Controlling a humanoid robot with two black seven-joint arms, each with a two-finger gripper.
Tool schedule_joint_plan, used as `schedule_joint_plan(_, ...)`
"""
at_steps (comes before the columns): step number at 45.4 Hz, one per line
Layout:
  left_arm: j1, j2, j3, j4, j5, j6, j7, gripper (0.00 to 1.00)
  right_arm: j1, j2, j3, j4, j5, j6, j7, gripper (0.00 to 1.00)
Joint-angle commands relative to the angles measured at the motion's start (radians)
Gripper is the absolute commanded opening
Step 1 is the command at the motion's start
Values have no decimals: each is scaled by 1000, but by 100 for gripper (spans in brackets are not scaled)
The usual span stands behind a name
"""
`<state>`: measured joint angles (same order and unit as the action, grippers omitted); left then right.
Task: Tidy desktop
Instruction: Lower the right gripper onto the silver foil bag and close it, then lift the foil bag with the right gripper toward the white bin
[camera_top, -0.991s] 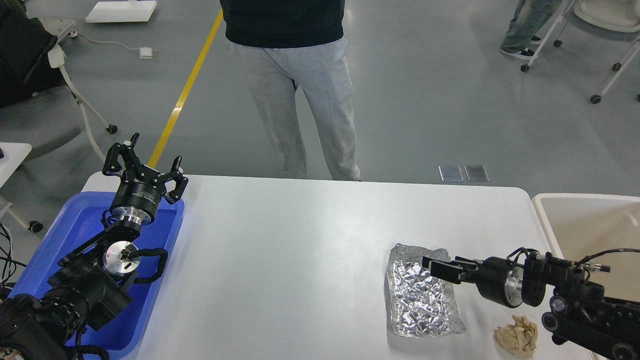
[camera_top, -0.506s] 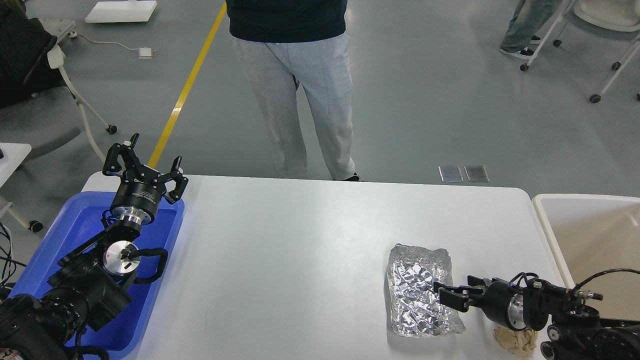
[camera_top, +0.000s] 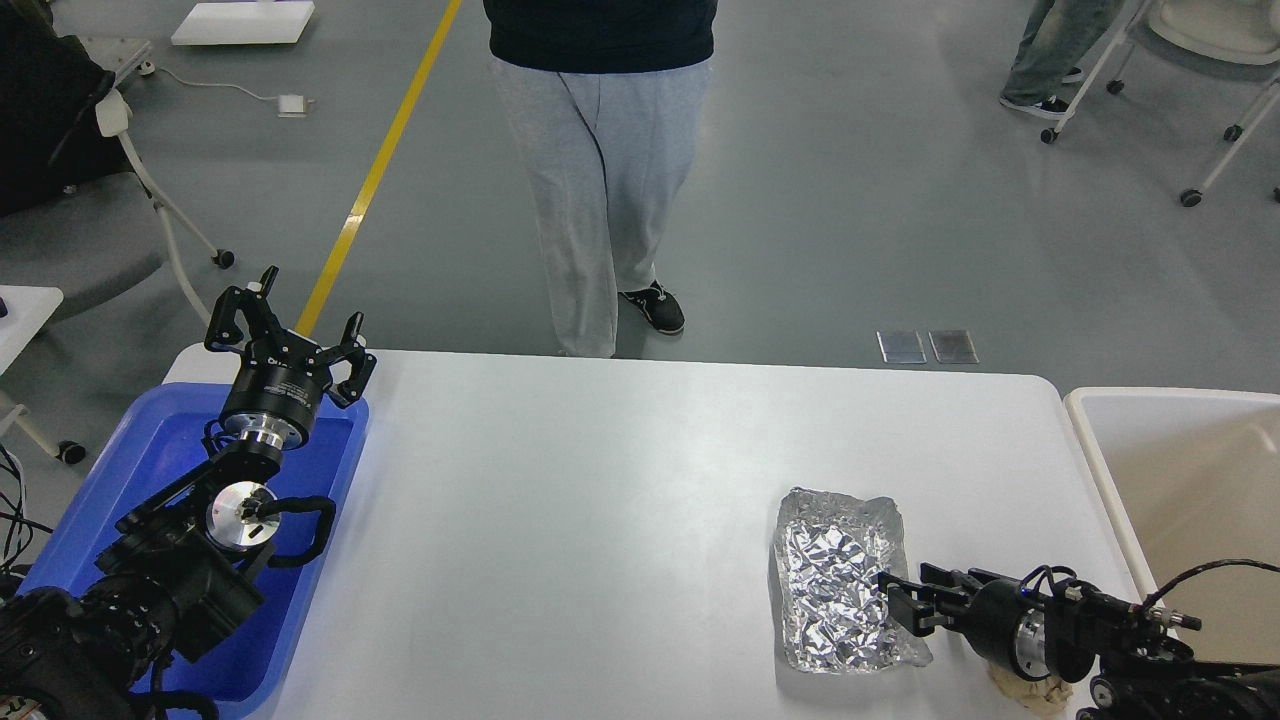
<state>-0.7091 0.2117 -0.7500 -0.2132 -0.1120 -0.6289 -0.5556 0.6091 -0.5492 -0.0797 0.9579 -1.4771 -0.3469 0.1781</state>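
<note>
The white desktop (camera_top: 600, 480) fills the middle of the head view. A crumpled sheet of silver foil (camera_top: 835, 575) lies flat near its front right. A beige paper wad (camera_top: 1025, 690) lies by the front edge, mostly hidden under my right arm. My right gripper (camera_top: 905, 595) is low over the foil's right edge, its fingers closing on it. My left gripper (camera_top: 290, 330) is open and empty, raised above the far end of the blue tray (camera_top: 150, 460).
A beige-lined white bin (camera_top: 1180, 470) stands off the desktop's right end. A person in grey trousers (camera_top: 600, 200) stands just behind the far edge. Chairs on castors stand at the far left and far right of the floor.
My right gripper has dropped and drawn back toward me, from over the foil's middle to its right edge, now covering the paper wad. The person stepped right. The left arm is still.
</note>
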Motion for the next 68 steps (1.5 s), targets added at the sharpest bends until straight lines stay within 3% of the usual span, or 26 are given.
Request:
schedule_joint_plan(1, 0, 0, 0, 0, 0, 0, 0, 100, -6, 5, -5, -4, 12, -4, 1, 0)
schedule_joint_plan(25, 0, 0, 0, 0, 0, 0, 0, 100, 75, -81, -3, 102, 50, 14, -3, 0)
schedule_joint_plan(51, 0, 0, 0, 0, 0, 0, 0, 100, 471, -543, 3, 502, 146, 313, 0, 0)
schedule_joint_plan(68, -1, 0, 0, 0, -1, 0, 0, 100, 564, -655, 1, 593, 146, 390, 6, 0)
